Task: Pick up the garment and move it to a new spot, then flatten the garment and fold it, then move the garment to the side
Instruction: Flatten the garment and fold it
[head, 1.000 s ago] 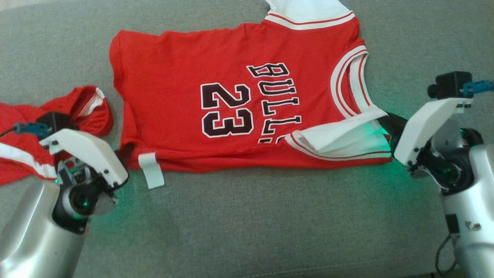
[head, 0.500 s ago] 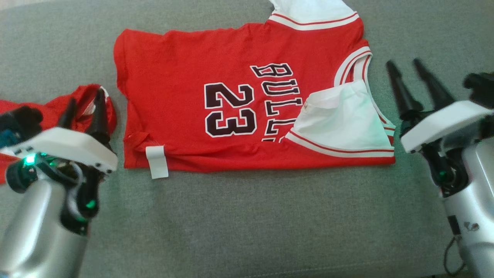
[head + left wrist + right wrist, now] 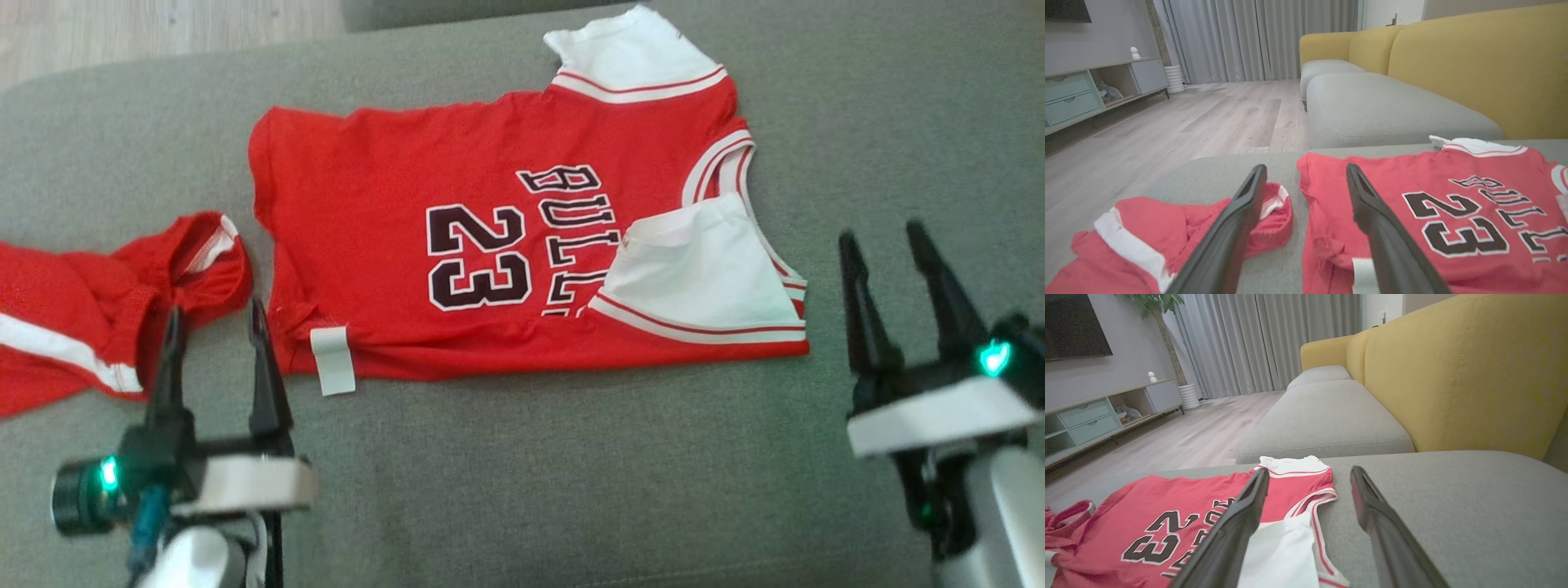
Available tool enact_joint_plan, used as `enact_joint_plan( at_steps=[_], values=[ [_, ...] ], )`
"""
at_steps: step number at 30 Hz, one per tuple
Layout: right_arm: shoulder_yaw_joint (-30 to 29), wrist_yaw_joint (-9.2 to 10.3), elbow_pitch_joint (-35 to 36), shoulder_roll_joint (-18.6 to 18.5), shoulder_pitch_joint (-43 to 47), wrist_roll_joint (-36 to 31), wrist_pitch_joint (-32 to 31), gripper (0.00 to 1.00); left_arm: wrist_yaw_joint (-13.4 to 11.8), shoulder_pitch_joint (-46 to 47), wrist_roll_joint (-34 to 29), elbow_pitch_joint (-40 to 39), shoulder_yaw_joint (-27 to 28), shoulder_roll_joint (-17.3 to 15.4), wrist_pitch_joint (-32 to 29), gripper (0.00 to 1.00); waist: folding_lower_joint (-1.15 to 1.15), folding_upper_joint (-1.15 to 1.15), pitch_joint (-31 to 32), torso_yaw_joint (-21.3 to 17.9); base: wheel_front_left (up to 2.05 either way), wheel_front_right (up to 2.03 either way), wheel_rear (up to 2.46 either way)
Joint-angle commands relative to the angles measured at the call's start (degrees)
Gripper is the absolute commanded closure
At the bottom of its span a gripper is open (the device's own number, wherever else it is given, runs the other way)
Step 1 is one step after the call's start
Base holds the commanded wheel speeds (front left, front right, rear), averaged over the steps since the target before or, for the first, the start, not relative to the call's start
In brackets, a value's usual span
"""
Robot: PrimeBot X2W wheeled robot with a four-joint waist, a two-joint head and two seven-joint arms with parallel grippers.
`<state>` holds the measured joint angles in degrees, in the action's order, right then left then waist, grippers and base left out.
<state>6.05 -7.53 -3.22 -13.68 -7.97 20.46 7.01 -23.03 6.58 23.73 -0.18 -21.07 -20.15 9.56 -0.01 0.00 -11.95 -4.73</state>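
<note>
Head view: a second ago both grippers were clamped at the jersey (image 3: 392,188) along its near edge; now the left gripper (image 3: 215,312), at 8 o'clock, and the right gripper (image 3: 882,234), at 3 o'clock, have let go and backed off, fingers (image 3: 265,371) spread and empty. The jersey lies at centre on the sofa cushion (image 3: 571,490), white sleeve (image 3: 702,278) flipped onto its chest (one fold laid, I judge); more folding remains.

One red jersey (image 3: 367,188), one pair of red shorts (image 3: 73,302), one white label (image 3: 333,363), two grippers, left gripper (image 3: 215,310) and right gripper (image 3: 881,233), one grey sofa seat (image 3: 522,490)
</note>
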Motion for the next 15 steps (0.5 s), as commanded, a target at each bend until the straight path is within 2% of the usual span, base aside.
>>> enact_joint_plan(
  at_steps=[1,8,15],
  values=[
    [0.2,0.04,3.9,0.5,1.8,-1.0,-0.6,0.00,-1.2,-0.1,-1.0,-2.4,1.6,-1.6,0.2,0.00,0.01,0.00,0.8,-0.4,0.00,0.00,0.00],
    [-0.6,0.04,10.3,3.8,8.3,-2.6,-3.7,0.00,-2.9,-4.1,-1.7,-3.5,0.7,-2.9,-2.7,0.00,0.01,0.00,2.2,-0.9,0.00,0.00,0.00],
    [-1.0,0.04,12.8,4.6,9.6,-2.8,-5.8,0.00,-3.2,-4.8,-1.4,-3.6,0.5,-3.6,-4.3,0.00,0.01,0.00,2.6,-1.2,0.00,0.00,0.00]
  ],
)
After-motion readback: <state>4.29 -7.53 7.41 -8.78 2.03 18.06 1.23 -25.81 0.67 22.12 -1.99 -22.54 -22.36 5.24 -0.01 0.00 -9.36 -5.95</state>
